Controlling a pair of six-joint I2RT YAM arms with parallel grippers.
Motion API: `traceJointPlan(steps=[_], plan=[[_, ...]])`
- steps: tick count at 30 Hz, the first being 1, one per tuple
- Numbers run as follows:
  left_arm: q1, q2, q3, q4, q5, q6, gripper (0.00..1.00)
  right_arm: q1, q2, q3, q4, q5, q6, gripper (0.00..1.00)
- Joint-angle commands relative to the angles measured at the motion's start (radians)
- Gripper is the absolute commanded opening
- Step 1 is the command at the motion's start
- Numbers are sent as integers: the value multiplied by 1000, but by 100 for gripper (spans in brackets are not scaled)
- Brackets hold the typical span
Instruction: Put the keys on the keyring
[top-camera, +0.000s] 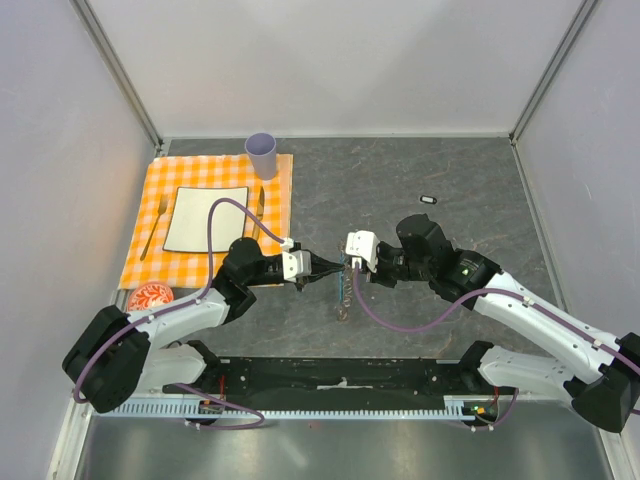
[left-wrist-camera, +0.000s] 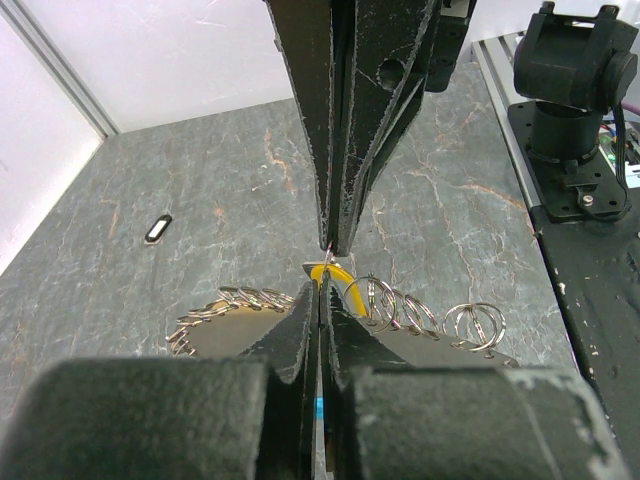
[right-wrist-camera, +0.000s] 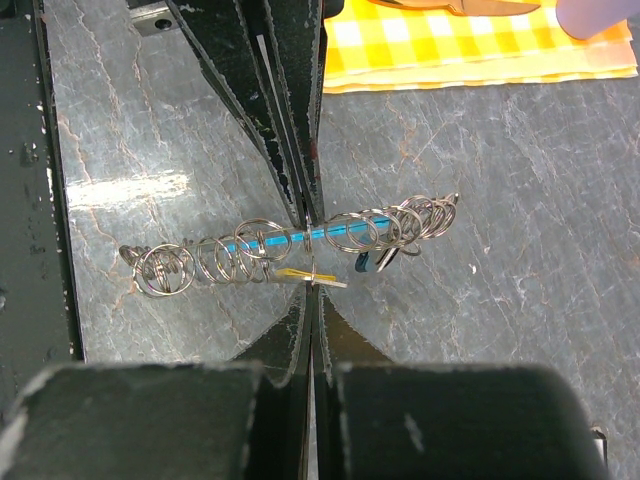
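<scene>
The keyring (top-camera: 343, 290), a loop of metal rings with a blue section (right-wrist-camera: 335, 234), hangs stretched well above the table between my two grippers. My left gripper (top-camera: 318, 268) is shut on it at the blue part, with blue showing between its jaws in the left wrist view. My right gripper (right-wrist-camera: 313, 290) is shut on the yellow key (right-wrist-camera: 296, 273) where its small ring meets the chain. The same yellow key (left-wrist-camera: 337, 274) sits between the two sets of fingertips. A dark key (right-wrist-camera: 370, 262) hangs on the chain. One black key with a white centre (top-camera: 430, 199) lies loose on the table at the far right.
At the back left lies an orange checked placemat (top-camera: 140, 255) with a white plate (top-camera: 205, 218), cutlery and a purple cup (top-camera: 261, 155). A small red-patterned dish (top-camera: 150, 296) sits by the left arm. Walls close in the table on three sides.
</scene>
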Motion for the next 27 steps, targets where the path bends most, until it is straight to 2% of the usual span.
traceJointPlan(steps=[1, 27], plan=[[2, -6, 26, 71, 2, 20, 2, -2, -17, 5, 37, -23, -1, 0], [2, 1, 35, 71, 34, 13, 2, -2, -15, 5, 46, -51, -5, 0]])
